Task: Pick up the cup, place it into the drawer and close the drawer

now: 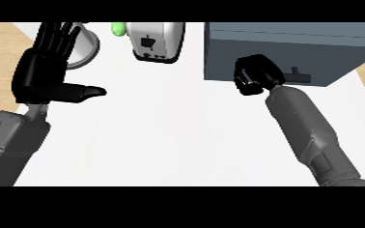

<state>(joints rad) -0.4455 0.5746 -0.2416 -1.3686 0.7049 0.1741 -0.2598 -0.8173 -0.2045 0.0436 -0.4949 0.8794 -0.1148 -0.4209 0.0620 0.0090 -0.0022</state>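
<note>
Grey-blue drawer [285,48] sitting at the counter's far right, its front face appearing flush and shut, small dark handle [298,74] sticking out low on that front, cup not showing.

You see the drawer [278,53] at the surface's [178,135] back right, a toaster [157,42] to its left, a round whitish object further left.

We see two grey rounded forearms, darker grey toward the lower ends. Left hand [44,77] and right hand [257,74] are glossy black, with segmented black fingers [58,35] and thumb.
</note>
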